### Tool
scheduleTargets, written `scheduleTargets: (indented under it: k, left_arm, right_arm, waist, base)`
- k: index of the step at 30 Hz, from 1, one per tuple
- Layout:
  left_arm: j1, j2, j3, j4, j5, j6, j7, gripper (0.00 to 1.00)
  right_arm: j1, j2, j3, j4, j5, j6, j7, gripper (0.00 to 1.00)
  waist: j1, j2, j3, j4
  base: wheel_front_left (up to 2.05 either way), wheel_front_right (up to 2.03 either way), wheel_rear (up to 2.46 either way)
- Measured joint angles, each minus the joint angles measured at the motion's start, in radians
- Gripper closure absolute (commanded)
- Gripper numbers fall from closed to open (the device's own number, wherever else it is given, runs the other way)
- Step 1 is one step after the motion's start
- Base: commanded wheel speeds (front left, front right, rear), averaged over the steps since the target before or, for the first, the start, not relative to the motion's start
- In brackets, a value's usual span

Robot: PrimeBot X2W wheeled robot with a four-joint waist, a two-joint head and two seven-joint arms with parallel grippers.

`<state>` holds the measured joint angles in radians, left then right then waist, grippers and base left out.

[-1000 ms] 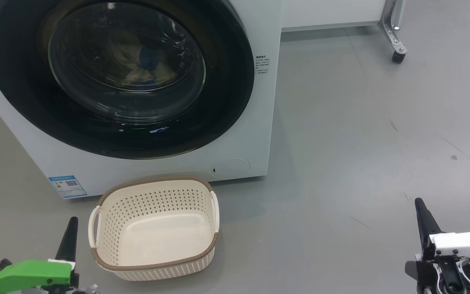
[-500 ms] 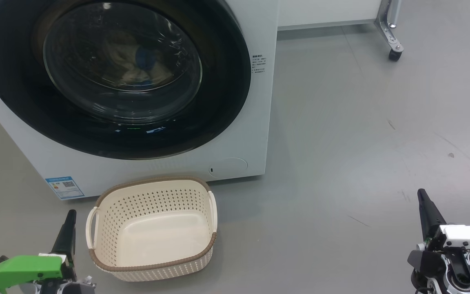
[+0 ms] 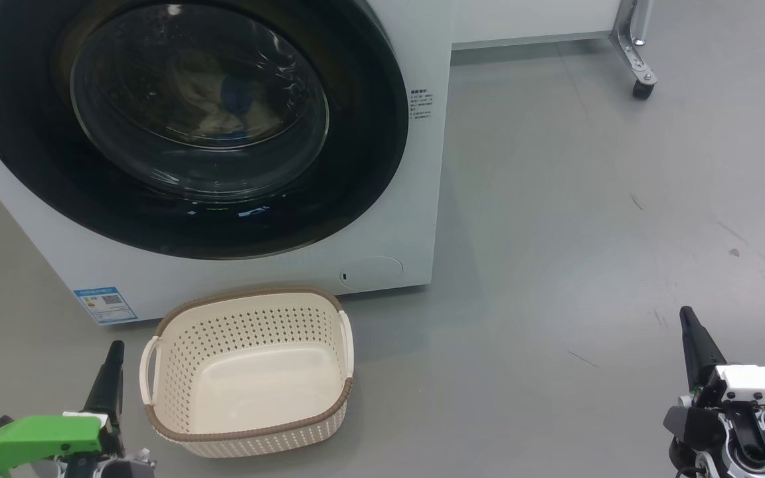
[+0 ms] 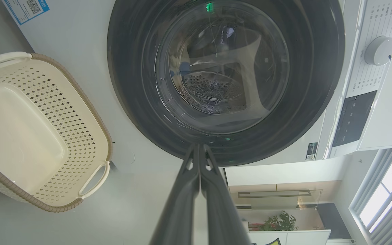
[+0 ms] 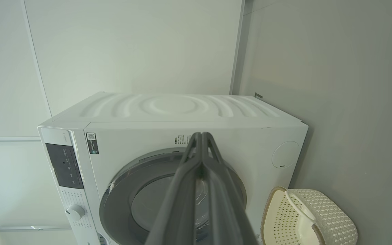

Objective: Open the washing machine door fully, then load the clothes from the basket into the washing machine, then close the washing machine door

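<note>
The large round washing machine door (image 3: pixel 186 123), with wide glossy black rim and clear glass bowl, lies shut against the front of the big white front-loading washing machine (image 3: pixel 416 219); no gap shows along its rim. The cream-coloured soft clothes (image 3: pixel 213 116), one with a blue patch, lie inside the drum behind the glass. The small cream perforated plastic basket (image 3: pixel 243 293) with brown rim stands on the grey floor (image 3: pixel 555 265) at 6 o'clock of the door, just in front of the machine, and holds nothing. The left pincer (image 3: pixel 114 352) hangs at 9 o'clock of the basket, near its white handle but apart from it, fingers pressed together on nothing. The right pincer (image 3: pixel 690 325) hangs well apart at 3 o'clock, fingers likewise together and empty. By this layout, all three steps appear complete. Remaining hazards: the latch state cannot be read from outside, so a door pushed to but not caught may spring open. A garment edge trapped in the seal would cause the same, though none is visible. Any swing of the left arm toward 3 o'clock, or a forward roll of the wheeled base, would knock the basket against the machine. Verify the latch before moving off.
</note>
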<state>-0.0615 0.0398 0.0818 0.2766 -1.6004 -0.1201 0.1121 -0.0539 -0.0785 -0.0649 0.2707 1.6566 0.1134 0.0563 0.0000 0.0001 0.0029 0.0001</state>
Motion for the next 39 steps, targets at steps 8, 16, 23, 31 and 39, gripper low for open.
scheduleTargets:
  k: [8, 16, 23, 31, 39]
  left_arm:
    - [0.000, 0.000, 0.000, 0.000, 0.000, 0.000, 0.000, 1.00]
    - [0.000, -0.001, 0.001, 0.000, 0.000, 0.000, 0.000, 1.00]
    - [0.000, -0.001, 0.001, 0.000, 0.000, 0.000, 0.000, 1.00]
    - [0.000, -0.001, 0.001, 0.000, 0.000, 0.000, 0.000, 1.00]
    - [0.000, -0.001, 0.001, 0.000, 0.000, 0.000, 0.000, 1.00]
  right_arm:
    - [0.000, 0.000, -0.001, 0.001, 0.000, 0.000, 0.000, 1.00]
    - [0.000, 0.000, -0.001, 0.003, 0.000, 0.002, 0.000, 1.00]
    - [0.000, 0.000, -0.002, 0.005, 0.000, 0.003, 0.000, 1.00]
    - [0.000, 0.000, -0.003, 0.006, 0.000, 0.003, 0.000, 1.00]
    - [0.000, 0.000, -0.004, 0.006, 0.000, 0.003, 0.000, 1.00]
  waist:
    - [0.0000, 0.0000, 0.000, 0.000]
    - [0.0000, 0.0000, 0.000, 0.000]
    - [0.0000, 0.0000, 0.000, 0.000]
    - [0.0000, 0.0000, 0.000, 0.000]
    - [0.0001, 0.0000, 0.000, 0.000]
  base:
    - [0.00, 0.00, 0.00]
    - [0.00, 0.00, 0.00]
    - [0.00, 0.00, 0.00]
    - [0.00, 0.00, 0.00]
    - [0.00, 0.00, 0.00]
